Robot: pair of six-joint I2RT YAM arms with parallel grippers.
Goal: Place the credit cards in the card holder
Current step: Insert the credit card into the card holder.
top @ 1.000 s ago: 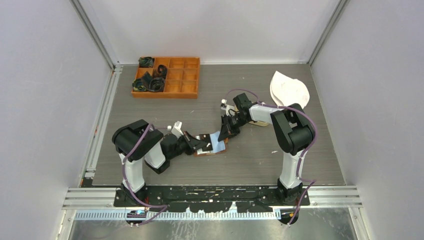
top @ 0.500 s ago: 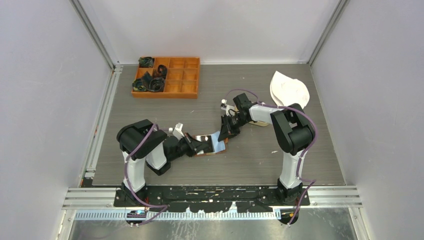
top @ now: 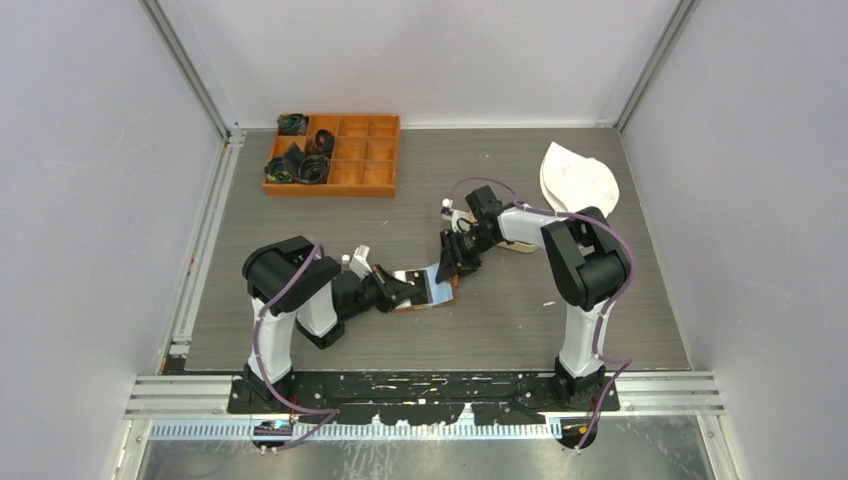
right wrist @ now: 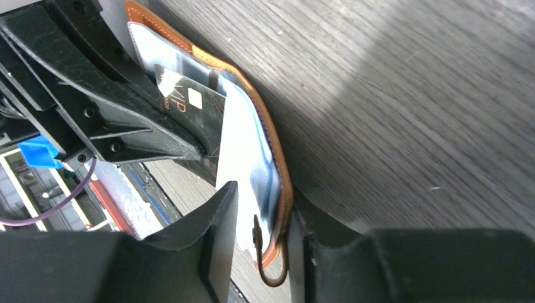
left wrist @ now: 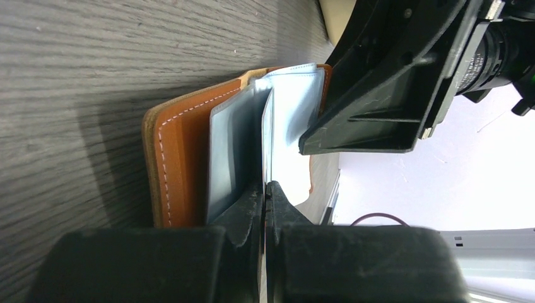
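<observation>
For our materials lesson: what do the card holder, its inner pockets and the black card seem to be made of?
Card holder: tan leather or leather-look, matte, white edge stitching. Inner pockets: clear glossy plastic, reflections show. Black card: probably smooth plastic, thin, printed VIP.

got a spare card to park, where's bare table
Bare table between the orange box and the pale tray, and along the near edge. Crowded at the card holder: left gripper and right gripper meet there.

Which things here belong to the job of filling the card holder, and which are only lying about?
Job:
- card holder, lying open
- black credit card

Lying about:
- orange compartment box
- black coiled items inside it
- pale oval tray
</observation>
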